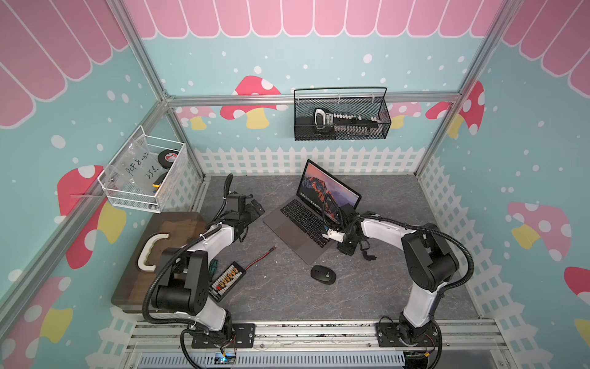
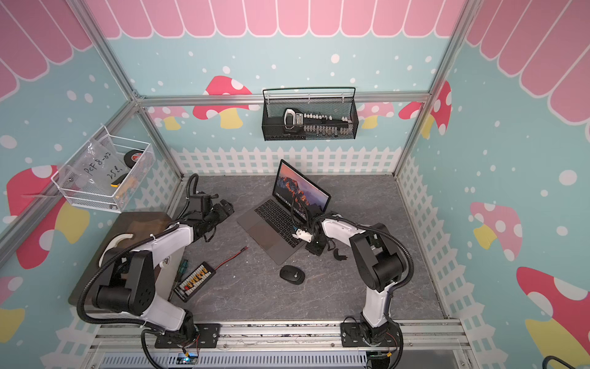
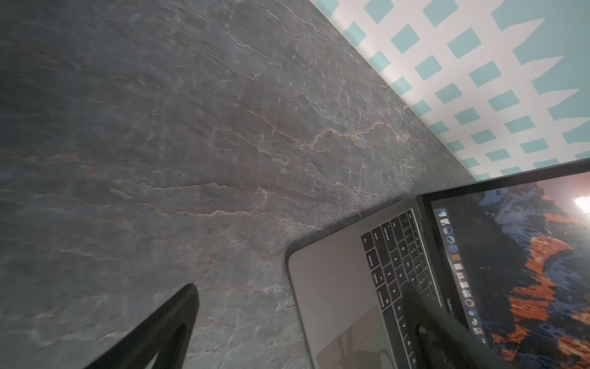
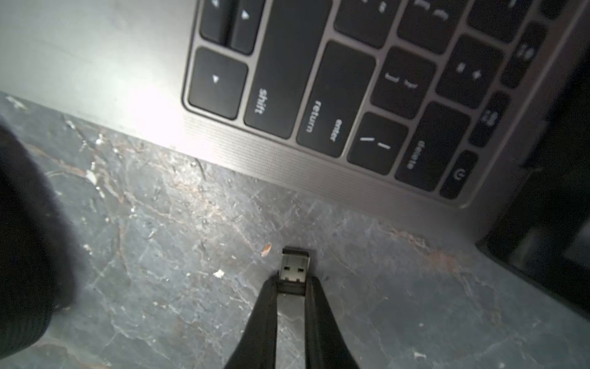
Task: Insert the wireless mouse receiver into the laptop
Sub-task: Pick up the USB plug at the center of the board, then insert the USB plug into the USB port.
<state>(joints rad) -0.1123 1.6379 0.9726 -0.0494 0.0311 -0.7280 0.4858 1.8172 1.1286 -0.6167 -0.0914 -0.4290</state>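
— Two black fingers (image 4: 265, 313) are seen clamped on the receiver (image 4: 295, 268): it is pinched by its black cap in the right gripper (image 4: 291, 286), metal plug pointed at the laptop (image 4: 95, 64).
— Is the edge touched?
— No, a strip of table (image 4: 159, 239) is seen between them; the receiver is held just beside the laptop's right side, opposite the return key (image 4: 322, 105).
— And the left gripper (image 3: 301, 290)?
— Spread wide, held over the table by the laptop's left corner.
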